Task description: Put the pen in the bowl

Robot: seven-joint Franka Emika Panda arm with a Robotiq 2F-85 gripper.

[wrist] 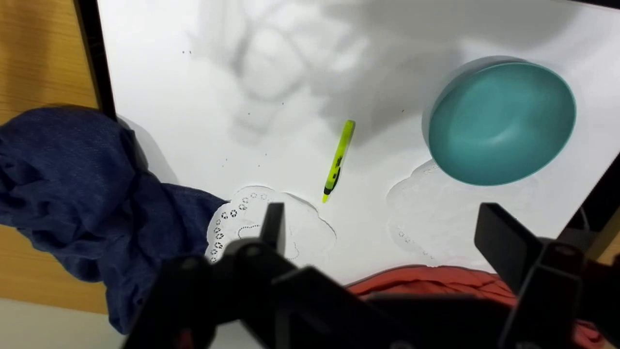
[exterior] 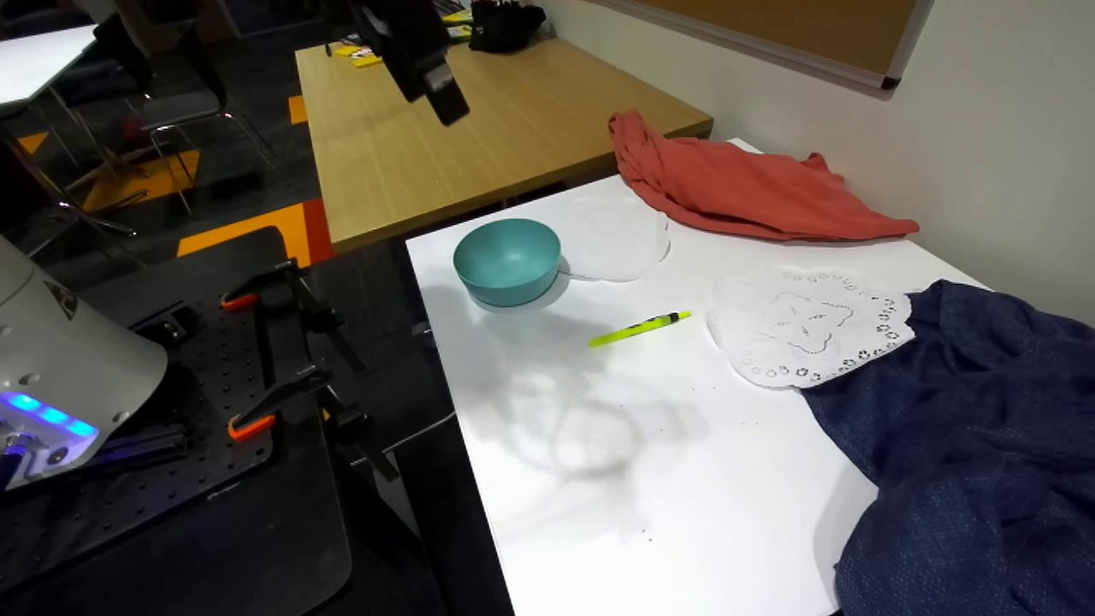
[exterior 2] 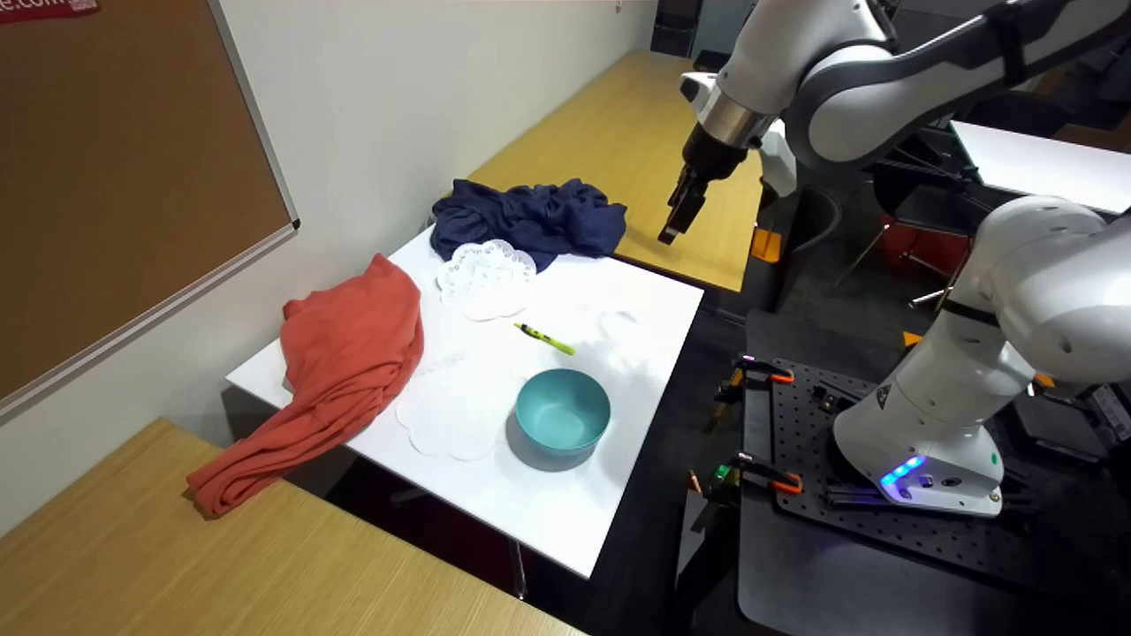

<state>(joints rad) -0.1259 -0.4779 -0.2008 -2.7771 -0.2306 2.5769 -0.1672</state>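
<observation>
The yellow-green pen point(exterior: 640, 328) lies flat on the white table, apart from the bowl; it also shows in an exterior view point(exterior 2: 544, 338) and in the wrist view point(wrist: 338, 161). The teal bowl point(exterior: 508, 260) stands upright near a table edge, with nothing visible in it. It also shows in an exterior view point(exterior 2: 563, 412) and in the wrist view point(wrist: 502, 123). My gripper point(wrist: 380, 223) is open and empty, its black fingers wide apart. It hangs well above the table, touching neither pen nor bowl, and shows in both exterior views point(exterior: 446, 104) point(exterior 2: 679, 221).
White paper doilies point(exterior: 808, 325) point(exterior 2: 455, 415) lie flat near the pen and beside the bowl. A red cloth point(exterior: 736, 188) and a dark blue cloth point(exterior: 984, 428) lie along the wall side. Wooden tables point(exterior 2: 636, 132) adjoin the white table point(exterior 2: 645, 309).
</observation>
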